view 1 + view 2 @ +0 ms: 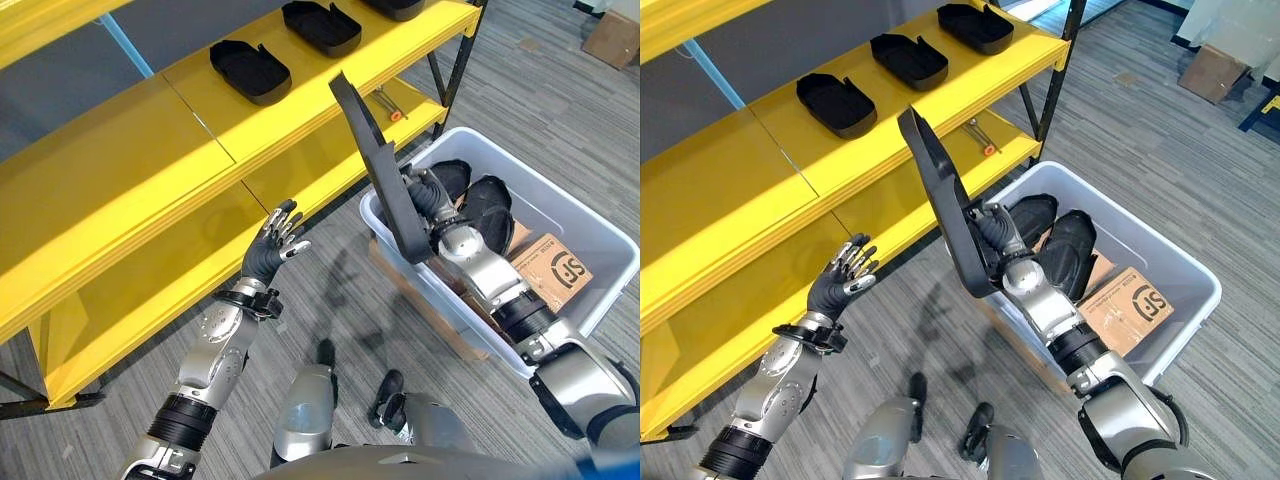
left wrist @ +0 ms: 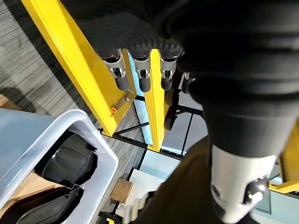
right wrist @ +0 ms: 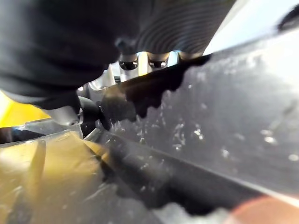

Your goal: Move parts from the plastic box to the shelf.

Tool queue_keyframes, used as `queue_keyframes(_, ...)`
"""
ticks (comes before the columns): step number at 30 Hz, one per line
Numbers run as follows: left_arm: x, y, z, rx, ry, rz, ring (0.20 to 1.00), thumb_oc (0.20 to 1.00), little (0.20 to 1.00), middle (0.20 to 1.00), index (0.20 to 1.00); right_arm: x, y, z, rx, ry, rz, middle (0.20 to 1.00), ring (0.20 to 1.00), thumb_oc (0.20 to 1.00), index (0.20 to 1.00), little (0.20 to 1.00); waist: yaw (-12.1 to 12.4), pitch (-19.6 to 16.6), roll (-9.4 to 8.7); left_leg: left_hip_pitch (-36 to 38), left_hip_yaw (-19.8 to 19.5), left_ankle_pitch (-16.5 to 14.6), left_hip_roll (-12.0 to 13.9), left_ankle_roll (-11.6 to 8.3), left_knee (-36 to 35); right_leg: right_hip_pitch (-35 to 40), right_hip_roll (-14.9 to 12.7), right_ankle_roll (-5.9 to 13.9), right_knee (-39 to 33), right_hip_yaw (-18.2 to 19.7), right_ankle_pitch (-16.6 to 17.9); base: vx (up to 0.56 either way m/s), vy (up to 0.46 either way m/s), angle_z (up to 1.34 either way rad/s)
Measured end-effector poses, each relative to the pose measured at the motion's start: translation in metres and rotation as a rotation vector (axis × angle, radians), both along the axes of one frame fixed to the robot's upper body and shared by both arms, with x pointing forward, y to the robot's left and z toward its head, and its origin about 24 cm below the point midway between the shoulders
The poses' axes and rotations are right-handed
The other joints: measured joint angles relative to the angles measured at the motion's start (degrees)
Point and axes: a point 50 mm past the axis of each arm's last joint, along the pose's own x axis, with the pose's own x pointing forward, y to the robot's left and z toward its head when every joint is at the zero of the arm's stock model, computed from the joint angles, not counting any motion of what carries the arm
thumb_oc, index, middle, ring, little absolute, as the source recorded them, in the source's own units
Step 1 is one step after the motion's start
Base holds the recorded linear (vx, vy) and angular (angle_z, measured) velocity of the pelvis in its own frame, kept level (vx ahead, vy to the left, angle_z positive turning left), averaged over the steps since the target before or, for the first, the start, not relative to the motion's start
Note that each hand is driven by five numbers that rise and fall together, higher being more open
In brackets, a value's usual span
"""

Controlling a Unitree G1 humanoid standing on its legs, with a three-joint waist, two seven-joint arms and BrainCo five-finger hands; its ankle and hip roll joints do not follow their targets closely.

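The 2 head eyes look steeply down, sharing the yellow shelf (image 1: pixel 120 190) and plastic box (image 1: pixel 1185 265); both wrist cameras sit very close.

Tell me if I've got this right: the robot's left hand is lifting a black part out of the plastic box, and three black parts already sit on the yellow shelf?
Not quite: the right hand is shut on the black part lifted above the plastic box, as the right eye view shows. The left hand is open and holds nothing, near the yellow shelf. The three black parts on the shelf are right.
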Motion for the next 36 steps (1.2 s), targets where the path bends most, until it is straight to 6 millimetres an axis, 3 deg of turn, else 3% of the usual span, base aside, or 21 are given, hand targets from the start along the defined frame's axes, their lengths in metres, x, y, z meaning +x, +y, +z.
queue_keyframes(3, 0.006, -0.004, 0.006, 0.002, -0.014, -0.018, 1.0, 1.0, 1.0, 1.0, 1.0, 0.0, 0.007, 0.003, -0.008, -0.006, 0.016, 0.2, 0.2, 0.2, 0.2, 0.2, 0.4, -0.2, -1.33, 1.0, 3.4, -0.9, -1.7, 0.28, 0.4, 0.5, -2.3, 2.67, 2.9, -0.9, -1.0, 0.06, 0.239, 0.3)
queue_keyframes(5, 0.019, -0.027, 0.019, 0.01, -0.05, -0.114, 1.0, 1.0, 1.0, 1.0, 1.0, 0.003, -0.005, 0.005, -0.005, -0.009, -0.025, 0.2, 0.2, 0.2, 0.2, 0.2, -0.5, -0.3, -1.21, -3.6, 12.8, -1.9, -0.9, 0.05, 6.6, 2.2, -5.7, 3.75, 1.7, -6.2, -1.2, 0.16, 0.468, 1.26)
queue_keyframes(7, 0.016, -0.036, 0.018, -0.002, -0.054, -0.145, 1.0, 1.0, 1.0, 1.0, 1.0, 0.002, 0.001, 0.004, 0.011, 0.004, -0.015, 0.2, 0.2, 0.2, 0.2, 0.2, 0.1, -0.5, -0.86, -3.0, 18.2, -7.1, -0.4, 6.51, 11.7, 3.5, -7.8, 5.66, 4.8, -7.5, -3.0, 0.11, 0.367, 0.76)
queue_keyframes(9, 0.012, -0.028, 0.007, 0.01, -0.003, -0.097, 1.0, 1.0, 1.0, 1.0, 1.0, -0.007, 0.017, 0.012, 0.043, -0.034, 0.06, 0.2, 0.2, 0.2, 0.2, 0.2, -0.6, -1.8, -1.7, -1.8, 17.2, -9.5, -5.7, 8.46, 9.4, 1.9, -12.8, 7.45, 12.2, -6.2, -4.6, 0.12, 0.257, 0.44)
queue_keyframes(11, 0.011, -0.023, 0.006, 0.011, 0.0, -0.068, 1.0, 1.0, 1.0, 1.0, 1.0, -0.008, 0.019, 0.013, 0.05, -0.041, 0.072, 0.2, 0.2, 0.2, 0.2, 0.2, 0.3, -2.3, -1.2, -1.4, 15.3, -9.7, -8.0, 9.3, 9.0, -0.8, -14.2, 9.41, 21.4, -4.2, -3.2, 0.15, 0.005, 0.62)
queue_keyframes(12, 0.009, -0.019, 0.004, 0.01, 0.008, -0.048, 1.0, 1.0, 1.0, 1.0, 1.0, -0.007, 0.018, 0.01, 0.047, -0.028, 0.063, 0.2, 0.2, 0.2, 0.2, 0.2, 0.7, -2.3, -1.13, -0.6, 12.4, -9.4, -9.3, 10.87, 8.4, -2.0, -13.5, 10.31, 26.2, -2.5, -3.1, 0.26, -0.268, 1.34)
queue_keyframes(13, 0.008, -0.017, 0.003, 0.015, 0.013, -0.04, 1.0, 1.0, 1.0, 1.0, 1.0, -0.003, 0.012, 0.001, 0.032, 0.009, 0.033, 0.2, 0.2, 0.2, 0.2, 0.2, -0.3, -2.3, -0.9, 1.3, 9.0, -7.1, -9.4, 10.13, 4.9, -2.0, -7.2, 9.78, 19.3, 1.5, -3.6, 0.38, -0.385, 1.6)
queue_keyframes(16, 0.004, -0.015, -0.002, 0.01, 0.024, -0.031, 1.0, 1.0, 1.0, 1.0, 1.0, -0.006, 0.005, -0.014, 0.025, 0.047, -0.002, 0.2, 0.2, 0.2, 0.2, 0.2, -1.3, -2.6, -0.43, 4.3, 0.8, -5.5, -11.2, 7.95, -0.2, -3.8, 1.5, 10.9, 1.6, 12.5, -1.3, 0.27, -0.315, 1.22)
queue_keyframes(17, 0.003, -0.015, -0.002, 0.01, 0.025, -0.031, 1.0, 1.0, 1.0, 1.0, 1.0, -0.006, 0.005, -0.014, 0.025, 0.049, -0.003, 0.2, 0.2, 0.2, 0.2, 0.2, -1.6, -2.6, -0.43, 4.3, 0.2, -5.3, -11.3, 7.63, -0.4, -3.9, 1.9, 10.99, 0.7, 13.3, -0.9, 0.19, -0.212, 1.46)
queue_keyframes(18, 0.001, -0.014, -0.007, 0.014, 0.043, -0.03, 1.0, 1.0, 1.0, 1.0, 1.0, -0.008, 0.007, -0.026, 0.011, 0.086, -0.005, 0.2, 0.2, 0.2, 0.2, 0.2, -2.5, -2.5, -1.68, 4.8, 2.5, -8.4, -11.0, 2.51, -0.5, -6.6, 2.5, 11.63, -6.8, 18.4, 5.1, 0.21, -0.246, 1.33)
queue_keyframes(19, 0.0, -0.015, -0.01, 0.017, 0.054, -0.034, 1.0, 1.0, 1.0, 1.0, 1.0, -0.009, 0.007, -0.033, 0.011, 0.11, -0.009, 0.2, 0.2, 0.2, 0.2, 0.2, -3.7, -2.5, -1.89, 5.0, 2.4, -8.1, -11.5, 6.68, 0.9, -7.6, 1.2, 13.92, -6.9, 19.6, 7.6, 0.14, -0.186, 1.66)
queue_keyframes(20, -0.001, -0.015, -0.014, 0.021, 0.071, -0.038, 1.0, 1.0, 1.0, 1.0, 1.0, -0.011, 0.007, -0.041, 0.011, 0.142, -0.013, 0.2, 0.2, 0.2, 0.2, 0.2, -3.5, -2.6, -2.33, 6.4, 0.9, -7.9, -13.0, 10.54, 0.7, -7.9, 0.5, 13.71, -7.1, 21.8, 10.0, 0.11, -0.212, 1.11)
queue_keyframes(21, -0.005, -0.014, -0.018, 0.019, 0.087, -0.032, 1.0, 1.0, 1.0, 1.0, 1.0, -0.013, 0.009, -0.045, 0.011, 0.158, -0.006, 0.2, 0.2, 0.2, 0.2, 0.2, -3.5, -2.9, -2.6, 8.0, -0.2, -7.8, -13.6, 10.73, -0.3, -8.5, 0.2, 12.22, -6.9, 22.2, 11.1, 0.06, -0.197, 0.86)
queue_keyframes(24, -0.012, -0.011, -0.016, 0.027, 0.081, -0.044, 1.0, 1.0, 1.0, 1.0, 1.0, -0.006, 0.012, -0.031, -0.049, 0.108, 0.025, 0.2, 0.2, 0.2, 0.2, 0.2, -1.9, -3.5, -2.39, 10.9, -2.7, -7.7, -13.7, 10.34, -3.1, -8.7, 1.2, 9.69, -5.8, 15.6, 12.5, 0.05, -0.221, 0.47)
queue_keyframes(26, -0.012, -0.013, -0.017, 0.013, 0.083, -0.043, 1.0, 1.0, 1.0, 1.0, 1.0, 0.002, 0.009, -0.015, -0.091, 0.069, 0.037, 0.2, 0.2, 0.2, 0.2, 0.2, -0.3, -3.6, -2.36, 10.7, -3.0, -8.1, -14.2, 9.67, -2.2, -6.3, 1.9, 2.81, -9.0, 11.6, 14.6, 0.02, -0.21, 0.2)
queue_keyframes(27, -0.012, -0.014, -0.017, 0.006, 0.083, -0.044, 1.0, 1.0, 1.0, 1.0, 1.0, 0.005, 0.011, -0.008, -0.1, 0.054, 0.042, 0.2, 0.2, 0.2, 0.2, 0.2, 0.7, -3.6, -2.34, 8.1, -2.5, -8.6, -14.1, 7.53, 2.1, -5.5, 1.7, 1.44, -11.0, 11.6, 15.8, 0.0, -0.216, 0.07)
queue_keyframes(29, -0.007, -0.017, -0.015, 0.007, 0.068, -0.077, 1.0, 1.0, 1.0, 1.0, 1.0, 0.007, 0.01, -0.004, -0.126, 0.05, 0.025, 0.2, 0.2, 0.2, 0.2, 0.2, 0.2, -3.1, -3.06, 3.1, 1.3, -11.5, -10.6, 3.04, 8.9, -2.3, 0.4, 1.08, -13.9, 8.2, 16.2, 0.0, -0.137, 0.73)
queue_keyframes(31, 0.0, -0.021, -0.006, 0.002, 0.022, -0.12, 1.0, 1.0, 1.0, 1.0, 1.0, 0.009, -0.008, -0.003, -0.193, 0.052, -0.038, 0.2, 0.2, 0.2, 0.2, 0.2, -1.5, -3.1, -2.8, 1.4, 8.8, -8.2, -1.2, 1.21, 3.9, 0.7, 0.6, 0.91, -13.4, 2.3, 13.7, 0.0, -0.014, 1.38)
queue_keyframes(32, -0.001, -0.02, -0.006, 0.004, 0.022, -0.12, 1.0, 1.0, 1.0, 1.0, 1.0, 0.011, -0.012, 0.0, -0.203, 0.044, -0.05, 0.2, 0.2, 0.2, 0.2, 0.2, -1.2, -3.0, -2.18, 1.4, 8.3, -3.7, 1.0, 1.83, 0.0, 1.0, 0.6, 1.71, -11.7, 2.3, 12.1, 0.0, 0.03, 0.76)
queue_keyframes(33, 0.0, -0.023, -0.006, 0.014, 0.024, -0.146, 1.0, 1.0, 1.0, 1.0, 1.0, 0.012, -0.015, 0.005, -0.21, 0.027, -0.062, 0.2, 0.2, 0.2, 0.2, 0.2, -1.5, -2.2, -1.38, 0.5, 7.5, -0.1, 1.9, 0.43, 0.9, 1.0, -0.1, 2.62, -9.4, 1.4, 10.1, 0.04, 0.106, 0.55)
queue_keyframes(36, 0.001, -0.039, -0.003, 0.016, 0.004, -0.23, 1.0, 1.0, 1.0, 1.0, 1.0, 0.018, -0.027, 0.009, -0.241, 0.031, -0.117, 0.2, 0.2, 0.2, 0.2, 0.2, -2.1, -1.9, -0.71, 0.0, 5.3, -1.1, -0.2, 0.95, 0.5, -0.4, -3.2, 3.91, -6.6, 1.4, 7.5, 0.06, 0.197, 0.5)
